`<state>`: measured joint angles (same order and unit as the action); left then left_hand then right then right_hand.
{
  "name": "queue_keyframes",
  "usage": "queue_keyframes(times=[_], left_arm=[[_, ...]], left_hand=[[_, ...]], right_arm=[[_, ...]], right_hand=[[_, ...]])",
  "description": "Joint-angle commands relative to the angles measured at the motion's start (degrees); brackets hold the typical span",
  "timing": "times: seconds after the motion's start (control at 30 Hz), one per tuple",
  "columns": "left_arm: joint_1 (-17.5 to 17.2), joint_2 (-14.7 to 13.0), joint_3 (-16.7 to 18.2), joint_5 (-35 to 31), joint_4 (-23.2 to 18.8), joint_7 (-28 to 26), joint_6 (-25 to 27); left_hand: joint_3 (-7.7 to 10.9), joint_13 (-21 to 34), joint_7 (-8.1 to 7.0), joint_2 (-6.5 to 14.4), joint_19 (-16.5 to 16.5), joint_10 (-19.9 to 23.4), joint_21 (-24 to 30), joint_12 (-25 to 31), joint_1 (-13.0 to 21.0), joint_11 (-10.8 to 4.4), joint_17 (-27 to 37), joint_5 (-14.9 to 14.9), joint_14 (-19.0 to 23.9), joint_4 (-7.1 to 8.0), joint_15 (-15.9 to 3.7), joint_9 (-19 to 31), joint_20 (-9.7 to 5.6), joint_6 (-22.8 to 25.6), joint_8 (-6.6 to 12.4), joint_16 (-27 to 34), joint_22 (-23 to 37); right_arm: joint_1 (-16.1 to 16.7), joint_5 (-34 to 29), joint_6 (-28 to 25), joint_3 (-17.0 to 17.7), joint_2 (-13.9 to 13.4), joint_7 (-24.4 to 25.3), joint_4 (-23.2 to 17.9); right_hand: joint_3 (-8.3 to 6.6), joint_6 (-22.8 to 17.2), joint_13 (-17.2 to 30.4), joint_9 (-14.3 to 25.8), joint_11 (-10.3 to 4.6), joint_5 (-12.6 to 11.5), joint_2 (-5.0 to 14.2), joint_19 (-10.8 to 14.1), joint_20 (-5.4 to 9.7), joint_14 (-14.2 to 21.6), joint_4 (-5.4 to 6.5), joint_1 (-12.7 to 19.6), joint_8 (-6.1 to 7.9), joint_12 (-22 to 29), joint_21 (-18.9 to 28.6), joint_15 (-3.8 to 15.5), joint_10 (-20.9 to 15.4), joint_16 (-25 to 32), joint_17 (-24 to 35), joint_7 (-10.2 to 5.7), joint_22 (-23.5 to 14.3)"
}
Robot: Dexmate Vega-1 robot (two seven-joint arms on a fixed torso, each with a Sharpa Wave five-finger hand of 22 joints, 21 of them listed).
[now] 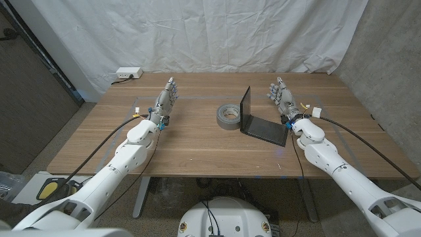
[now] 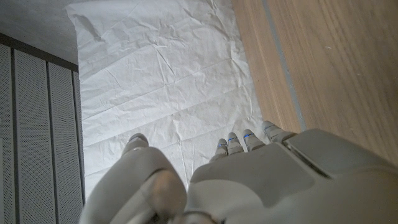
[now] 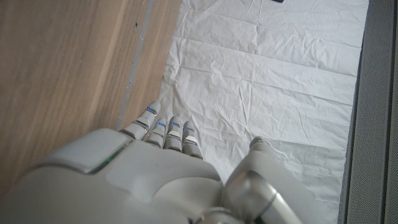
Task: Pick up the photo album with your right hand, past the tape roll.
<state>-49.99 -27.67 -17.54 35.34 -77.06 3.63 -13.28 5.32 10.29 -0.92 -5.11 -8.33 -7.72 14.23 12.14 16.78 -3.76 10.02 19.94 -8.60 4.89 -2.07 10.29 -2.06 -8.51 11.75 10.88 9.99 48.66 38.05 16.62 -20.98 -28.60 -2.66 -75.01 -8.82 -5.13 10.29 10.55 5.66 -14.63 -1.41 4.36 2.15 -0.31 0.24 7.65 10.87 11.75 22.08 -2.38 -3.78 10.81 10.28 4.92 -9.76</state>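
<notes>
The right hand (image 1: 281, 97) holds nothing, its fingers (image 3: 163, 130) straight and slightly apart, reaching toward the white sheet (image 1: 197, 33) behind the worktop (image 1: 197, 151). Just beside those fingers, toward the robot's left, the black photo album (image 1: 258, 118) stands half open, one cover upright and the other lying on the wood. The grey tape roll (image 1: 228, 116) lies just to the robot's left of the album. Well apart across the worktop, the left hand (image 1: 166, 101) is likewise empty with its fingers (image 2: 242, 140) extended and spread.

White sheet (image 1: 197, 33) behind wooden table (image 1: 197, 145); power strip (image 1: 127, 74) (possibly) at far-left corner.
</notes>
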Motion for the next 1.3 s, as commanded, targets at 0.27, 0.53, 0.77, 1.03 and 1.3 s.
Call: queue_keyframes(times=[0.27, 0.53, 0.77, 1.03, 1.3], left_arm=[[-3.3, 12.5, 15.7, -15.2, -4.6, 10.6, 12.1], [-2.9, 16.4, 19.2, -18.6, -4.4, 14.0, 12.9], [-3.0, 17.8, 20.5, -21.8, -5.9, 15.1, 14.6], [-3.6, 19.1, 21.7, -23.6, -7.2, 16.1, 15.6], [-3.9, 20.4, 22.5, -24.2, -7.2, 16.8, 15.4]], left_hand=[[0.00, 0.2, 0.46, -0.1, -0.2, 0.1, 0.1, 0.4, 0.5, 0.31, 0.2, 0.4, 0.0, -0.12, 0.08, 0.2, -6.28, 0.2, 0.40, 0.3, 0.1], [-0.10, 0.2, 0.76, 0.0, 0.0, 0.5, 0.0, 0.4, 0.6, 0.41, 0.2, 0.5, 0.1, -0.14, 0.13, 0.2, -6.03, 0.8, 0.49, 0.3, 0.1], [-0.17, 0.2, 0.86, 0.1, 0.1, 1.0, -0.1, 0.5, 0.8, 0.47, 0.2, 0.5, 0.6, -0.25, 0.35, 0.2, -5.69, 1.1, 0.52, 0.4, 0.1], [-0.19, 0.2, 0.89, 0.2, 0.2, 1.2, -0.3, 0.4, 1.2, 0.68, 0.2, 0.6, 0.7, -0.41, 0.48, 0.2, -5.45, 1.3, 0.45, 0.3, 0.1], [-0.09, 0.2, 0.91, 0.4, 0.2, 1.4, -0.5, 0.4, 1.6, 0.60, 0.2, 0.6, 0.8, -0.58, 0.55, 0.2, -5.40, 1.4, 0.41, 0.3, 0.1]], right_arm=[[1.3, 0.0, 0.2, 1.2, 1.1, -0.8, -1.1], [2.2, -0.6, 0.3, 1.5, 0.7, -0.2, -2.7], [3.1, -1.1, 0.8, 1.8, -0.1, 0.0, -4.1], [4.6, -1.8, 0.6, 2.2, -1.6, 0.7, -7.2], [6.1, -2.9, 0.5, 2.2, -3.0, 1.7, -10.3]], right_hand=[[-0.69, -0.2, 0.2, 0.1, 0.39, -0.2, 0.36, 0.7, 1.16, 0.6, -0.22, 1.1, 0.51, 0.5, 0.0, -0.54, -0.6, 0.4, 0.2, 0.33, -0.3], [-0.92, -0.5, 0.2, 0.1, 0.55, -0.2, 0.66, 0.9, 1.09, 0.8, -0.59, 1.7, 0.62, 0.8, -0.3, -0.53, -1.4, 0.4, 0.1, 0.28, -0.3], [-1.12, -0.6, 0.2, 0.1, 0.50, -0.1, 0.85, 1.2, 1.10, 1.0, -0.96, 2.3, 0.63, 0.9, -0.4, -0.51, -1.7, 0.4, 0.1, 0.22, -0.3], [-1.43, -1.2, 0.3, 0.2, 0.61, 0.0, 1.13, 1.7, 1.04, 1.6, -1.51, 3.3, 0.83, 1.0, -0.6, -0.59, -2.3, 0.5, 0.1, 0.30, -0.3], [-1.81, -1.6, 0.3, 0.2, 0.38, 0.2, 1.53, 2.1, 0.97, 2.1, -2.04, 4.2, 0.95, 1.2, -0.7, -0.51, -2.9, 0.6, 0.1, 0.25, -0.3]])
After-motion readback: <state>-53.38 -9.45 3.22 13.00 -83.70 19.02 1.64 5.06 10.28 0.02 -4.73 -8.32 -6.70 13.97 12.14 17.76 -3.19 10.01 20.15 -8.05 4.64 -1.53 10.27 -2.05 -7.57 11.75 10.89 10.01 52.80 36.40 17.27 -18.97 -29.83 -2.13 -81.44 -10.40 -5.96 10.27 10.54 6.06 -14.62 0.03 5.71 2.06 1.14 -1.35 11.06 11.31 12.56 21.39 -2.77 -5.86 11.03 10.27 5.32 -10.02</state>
